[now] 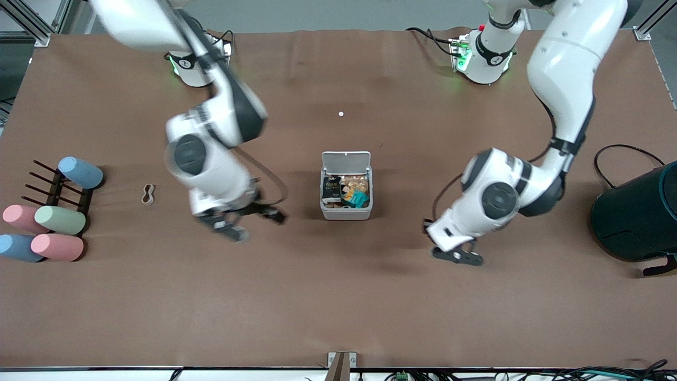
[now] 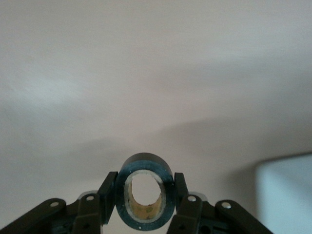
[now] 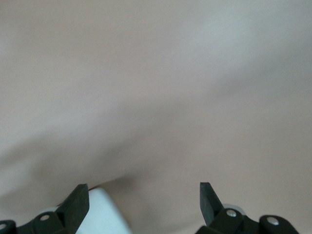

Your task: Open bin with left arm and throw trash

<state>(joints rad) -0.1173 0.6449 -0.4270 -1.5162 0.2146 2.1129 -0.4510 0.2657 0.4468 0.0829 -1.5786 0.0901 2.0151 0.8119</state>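
Note:
The small white bin stands mid-table with its lid raised. Inside lie a black printed snack packet and other wrappers. My left gripper is low over the table beside the bin, toward the left arm's end. In the left wrist view it is shut on the black tape roll. My right gripper is beside the bin toward the right arm's end, open and empty in the right wrist view. The beige rubber-band loop lies on the table near the cup rack.
A dark rack with several pastel cups stands at the right arm's end. A big dark teal cylinder with a cable stands at the left arm's end. A small white dot lies farther from the front camera than the bin.

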